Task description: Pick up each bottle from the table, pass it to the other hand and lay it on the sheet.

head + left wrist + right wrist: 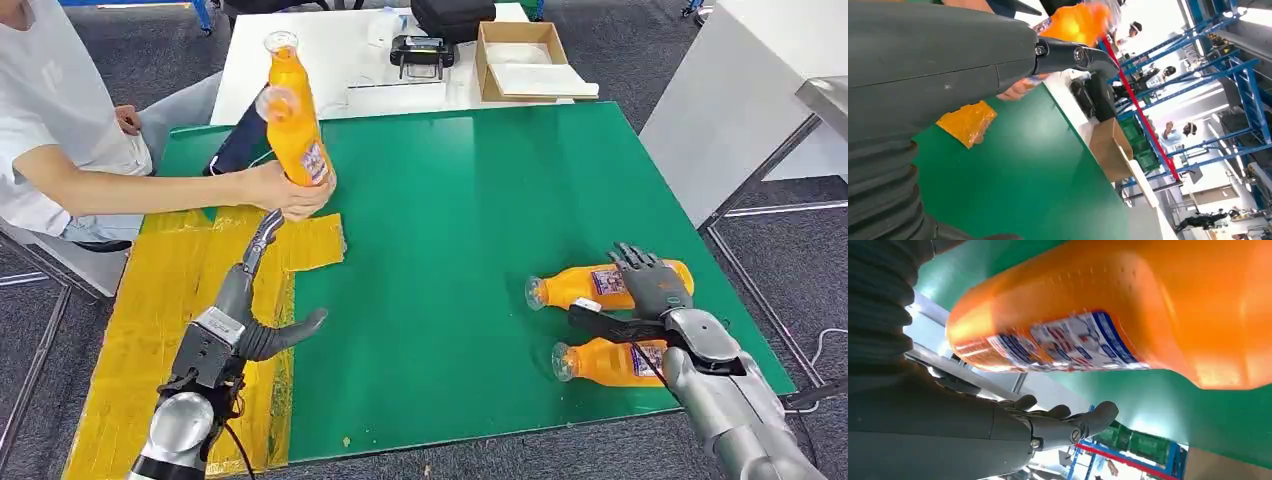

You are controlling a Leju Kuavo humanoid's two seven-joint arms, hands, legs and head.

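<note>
Two orange bottles lie on the green mat (450, 220) at the right: a far bottle (585, 286) and a near bottle (605, 361). My right hand (652, 279) hovers spread over the far bottle's base end and holds nothing. In the right wrist view a bottle (1128, 315) looms close beside the straight fingers (1088, 421). A person at the left holds an orange bottle (295, 125) upright over the yellow sheet (170, 290). My left hand (250, 300) is open above the sheet, fingers reaching toward the person's hand (295, 190). The left wrist view shows a held bottle (1075, 22) past my fingers (1073, 54).
The person sits at the table's left edge. Behind the mat, a white table carries a cardboard box (520, 60) and a black device (425, 50). A white cabinet (740, 90) stands at the right. The mat's middle is bare green.
</note>
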